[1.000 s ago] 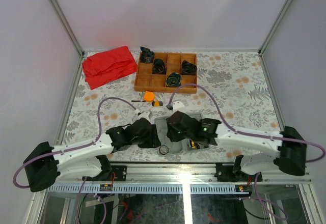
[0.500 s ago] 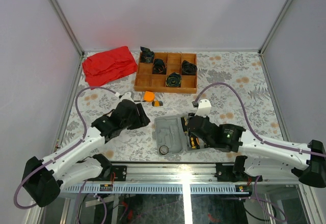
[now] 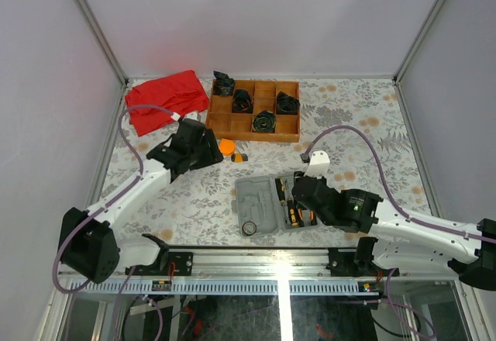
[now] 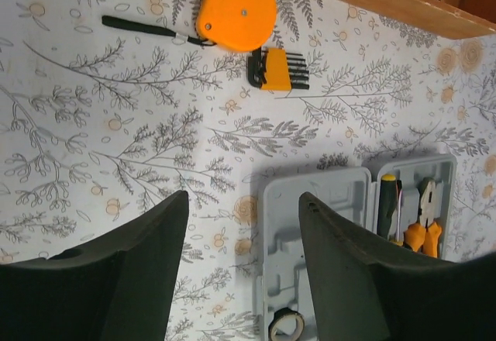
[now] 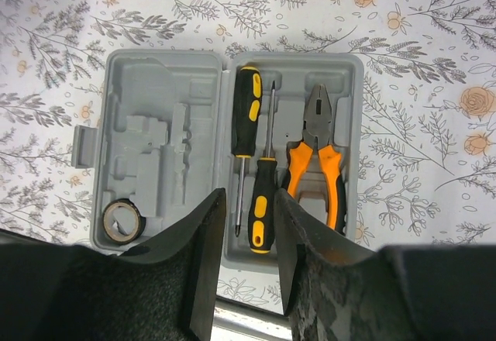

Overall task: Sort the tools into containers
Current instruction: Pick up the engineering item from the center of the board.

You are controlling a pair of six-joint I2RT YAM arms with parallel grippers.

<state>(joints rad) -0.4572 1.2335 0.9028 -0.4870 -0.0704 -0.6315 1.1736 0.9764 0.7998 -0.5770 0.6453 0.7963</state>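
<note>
- Aiming for the tape measure [image 4: 235, 9], we find it straight ahead of the nearer left gripper [image 4: 242, 201], jaws parted, empty.
- Right gripper [image 5: 248, 198], part-open, empty, hovers over the case [image 5: 155, 85].

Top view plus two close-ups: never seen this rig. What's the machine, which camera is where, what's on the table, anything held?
Two robot arms are bolted at the table's near edge. The wide picture comes from a fixed camera above; the other two from cameras on each wrist, whose fingers show at the bottom. The left gripper is open near the orange tape measure and a hex-key set. The open grey case under the open right gripper contains two screwdrivers, pliers and a black tape roll. Neither gripper holds anything. Farther back: wooden tray, red cloth.
</note>
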